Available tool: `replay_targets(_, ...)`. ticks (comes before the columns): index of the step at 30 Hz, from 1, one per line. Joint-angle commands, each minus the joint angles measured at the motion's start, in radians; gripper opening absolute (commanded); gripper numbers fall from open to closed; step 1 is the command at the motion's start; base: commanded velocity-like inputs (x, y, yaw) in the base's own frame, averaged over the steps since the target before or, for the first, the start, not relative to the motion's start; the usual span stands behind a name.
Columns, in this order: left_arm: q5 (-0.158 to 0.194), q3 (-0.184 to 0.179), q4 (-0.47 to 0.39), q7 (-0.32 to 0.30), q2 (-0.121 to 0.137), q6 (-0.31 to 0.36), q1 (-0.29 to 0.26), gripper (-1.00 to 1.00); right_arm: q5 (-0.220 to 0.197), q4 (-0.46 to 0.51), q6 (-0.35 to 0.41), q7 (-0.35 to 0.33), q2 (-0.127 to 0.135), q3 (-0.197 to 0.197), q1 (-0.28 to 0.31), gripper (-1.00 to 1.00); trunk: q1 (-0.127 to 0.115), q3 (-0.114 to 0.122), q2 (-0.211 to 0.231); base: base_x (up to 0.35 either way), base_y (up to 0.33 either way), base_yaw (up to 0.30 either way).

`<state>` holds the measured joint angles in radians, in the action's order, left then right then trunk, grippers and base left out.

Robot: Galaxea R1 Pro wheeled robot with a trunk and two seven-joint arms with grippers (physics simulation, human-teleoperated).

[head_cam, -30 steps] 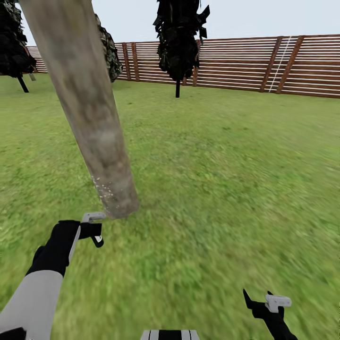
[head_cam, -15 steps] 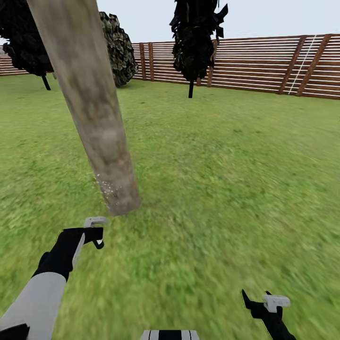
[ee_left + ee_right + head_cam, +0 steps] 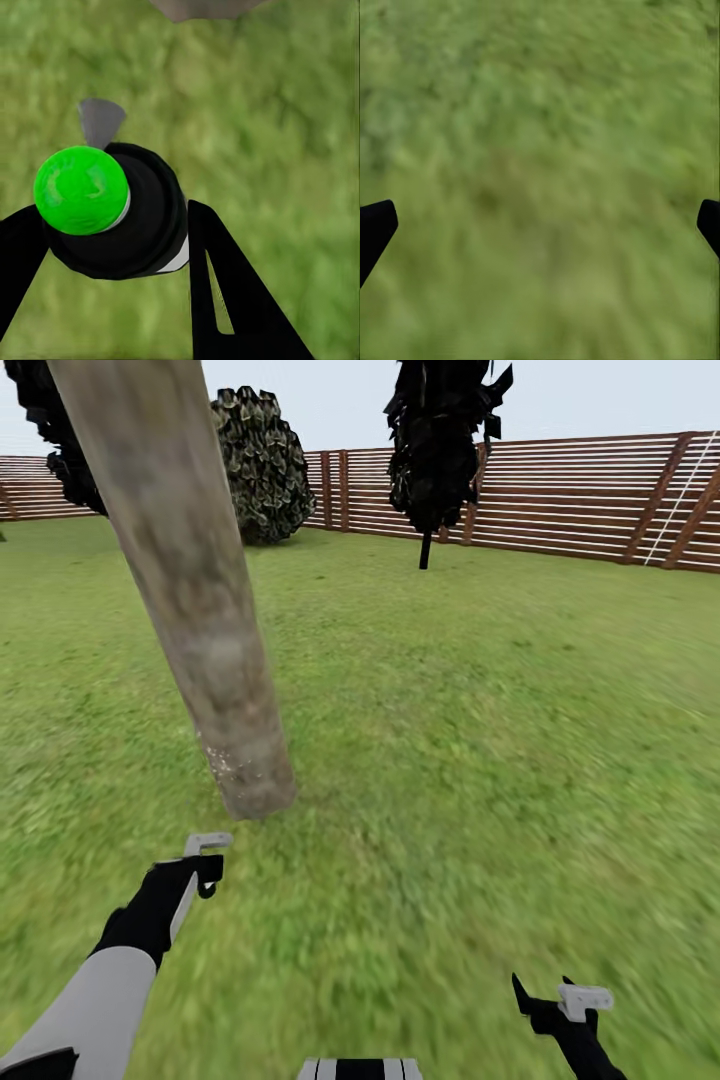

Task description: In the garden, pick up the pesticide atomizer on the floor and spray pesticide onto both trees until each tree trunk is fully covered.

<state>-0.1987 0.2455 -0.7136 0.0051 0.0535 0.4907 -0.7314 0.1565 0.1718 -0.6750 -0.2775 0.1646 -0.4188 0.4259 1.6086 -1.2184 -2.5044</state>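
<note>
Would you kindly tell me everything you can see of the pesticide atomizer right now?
The pesticide atomizer is a small, glossy black, rounded body with a bright green domed cap, a white band beneath it and a grey nozzle. It sits clamped between the dark fingers of the left pincer, held above the grass near the base of the pale tree trunk, not touching it.

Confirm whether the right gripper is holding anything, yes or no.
No: in the right wrist view the right gripper has its fingertips wide apart over bare grass.
</note>
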Motion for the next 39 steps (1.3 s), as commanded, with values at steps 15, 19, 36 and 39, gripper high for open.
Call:
replay_targets(15,0.007,-0.002,-0.002,0.01,-0.009,-0.001,0.017,-1.0,0.002,0.001,0.0,0.001,-0.014,0.001,-0.001,1.0,0.0,0.0,0.0,0.235,-0.134,0.182)
replay_targets(19,0.008,-0.002,-0.001,0.01,-0.01,-0.001,0.017,-1.0,0.002,0.002,0.0,0.001,-0.014,0.001,-0.001,1.0,0.0,0.0,0.0,-0.16,-0.246,0.008)
replay_targets(36,0.003,-0.009,-0.018,0.008,-0.032,0.003,0.01,-1.0,0.002,0.001,0.0,0.003,-0.014,0.002,0.0,1.0,0.0,0.0,0.0,-0.087,-0.167,0.052)
replay_targets(39,0.003,-0.01,-0.035,0.005,-0.036,0.016,0.001,-1.0,0.002,0.001,0.0,0.003,-0.014,0.002,-0.001,1.0,0.0,0.0,0.0,0.0,-0.001,0.017)
